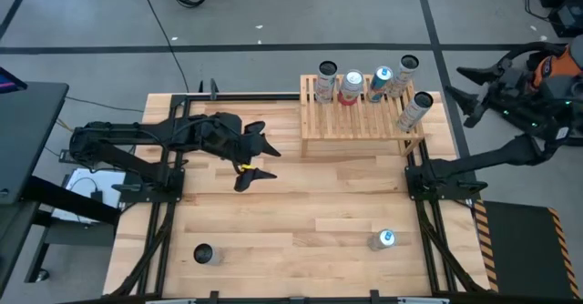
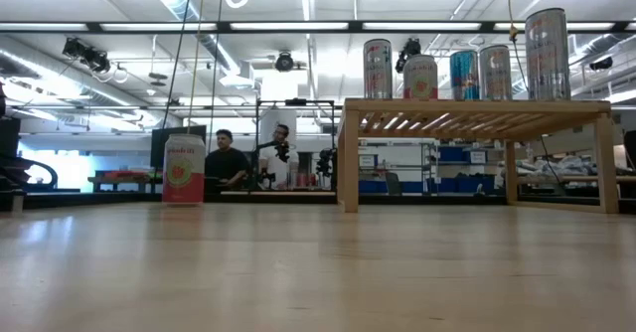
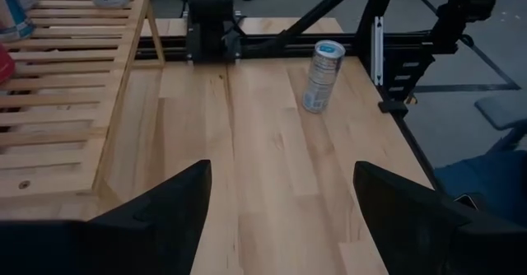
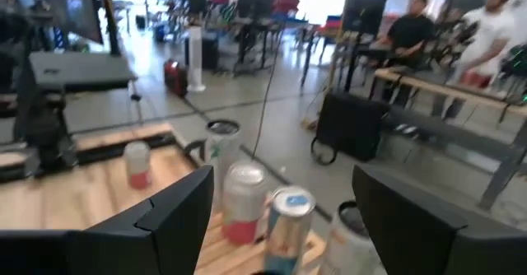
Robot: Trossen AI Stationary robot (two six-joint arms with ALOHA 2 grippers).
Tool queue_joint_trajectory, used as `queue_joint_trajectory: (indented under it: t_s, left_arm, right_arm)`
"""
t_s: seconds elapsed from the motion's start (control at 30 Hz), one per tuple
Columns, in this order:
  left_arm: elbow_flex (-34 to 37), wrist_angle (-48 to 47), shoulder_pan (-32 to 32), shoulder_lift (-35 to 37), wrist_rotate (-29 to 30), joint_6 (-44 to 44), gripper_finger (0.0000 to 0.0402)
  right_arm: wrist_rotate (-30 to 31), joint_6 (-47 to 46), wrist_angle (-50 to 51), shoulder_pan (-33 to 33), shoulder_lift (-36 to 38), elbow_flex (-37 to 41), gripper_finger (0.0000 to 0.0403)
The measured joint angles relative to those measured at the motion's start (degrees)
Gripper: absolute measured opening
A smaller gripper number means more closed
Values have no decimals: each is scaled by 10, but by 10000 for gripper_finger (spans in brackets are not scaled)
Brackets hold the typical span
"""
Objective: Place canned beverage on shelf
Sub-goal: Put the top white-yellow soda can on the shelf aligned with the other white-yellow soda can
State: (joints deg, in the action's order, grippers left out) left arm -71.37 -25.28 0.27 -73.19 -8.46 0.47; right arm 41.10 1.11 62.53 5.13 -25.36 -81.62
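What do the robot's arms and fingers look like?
Both arms are black, built from slim jointed bars. The left arm ends in a left gripper with two pointed, wedge-shaped black fingers and a small yellow mark beside them. Behind the right arm, near its far end, is a separate orange object with a black hose.

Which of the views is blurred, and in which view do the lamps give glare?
Right wrist view: smeared by motion, the cans and room soft. Low view: ceiling lamps glare brightly and the table reflects them. High view and left wrist view: evenly lit, fairly sharp.
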Motion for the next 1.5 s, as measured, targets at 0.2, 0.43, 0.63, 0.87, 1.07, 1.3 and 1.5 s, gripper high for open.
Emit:
queue_joint_trajectory:
  t_s: [0.2,0.43,0.63,0.87,1.07,1.3,1.5]
  left_arm:
    - [0,0,0,0,-28,-4,300]
    - [0,-3,-1,0,-39,-14,300]
    - [0,-3,2,0,-39,-10,300]
    - [0,-3,3,0,-38,-13,300]
    - [0,-3,3,0,-38,-27,300]
    - [0,-3,3,0,-38,-28,300]
    - [0,-8,3,0,-38,-28,300]
  right_arm:
    - [-29,-84,80,0,-11,0,297]
    - [-17,-153,112,0,-12,22,297]
    - [-12,-177,133,0,-13,62,297]
    - [35,-176,123,0,-21,78,297]
    - [43,-195,141,0,-21,76,297]
    - [43,-231,162,0,-21,105,297]
    - [43,-259,156,0,-21,108,297]
